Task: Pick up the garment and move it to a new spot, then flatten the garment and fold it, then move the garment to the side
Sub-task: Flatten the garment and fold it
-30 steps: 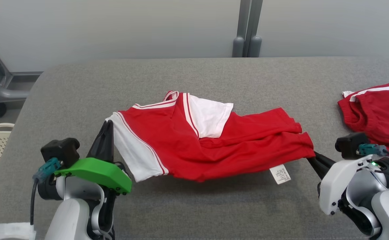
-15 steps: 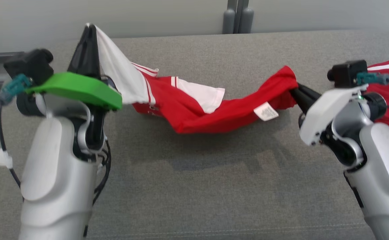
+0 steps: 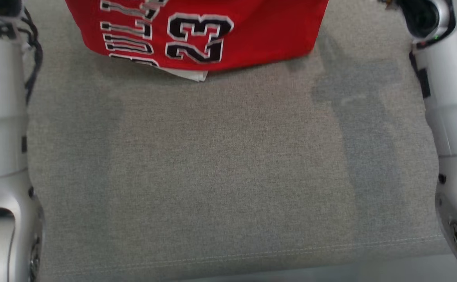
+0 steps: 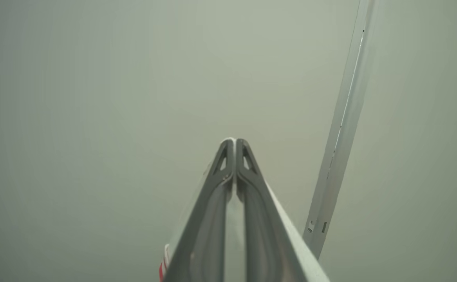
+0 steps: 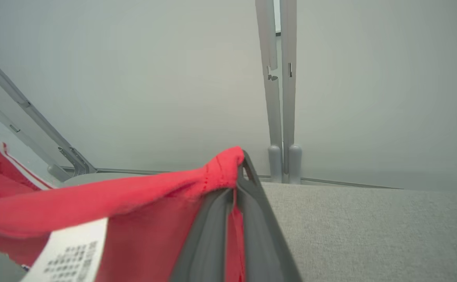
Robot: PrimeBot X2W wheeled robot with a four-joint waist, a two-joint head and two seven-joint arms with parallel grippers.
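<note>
Grip: left gripper [image 4: 235,145] clamped on jersey [image 3: 197,35] sleeve, right gripper [image 5: 241,172] on red hem. Jersey hangs spread, well back from table [image 3: 228,168] near edge. Lower level, arms apart, bottom edge touching first.

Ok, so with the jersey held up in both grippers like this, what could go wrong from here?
The right gripper pinches the red jersey by only a small bunch of hem at its tips, so the cloth may slip out.
The left gripper shows just a thin white edge at its shut jaws; that hold looks slim.
A white piece hangs below the hem, so the jersey may land creased on the gray table.
</note>
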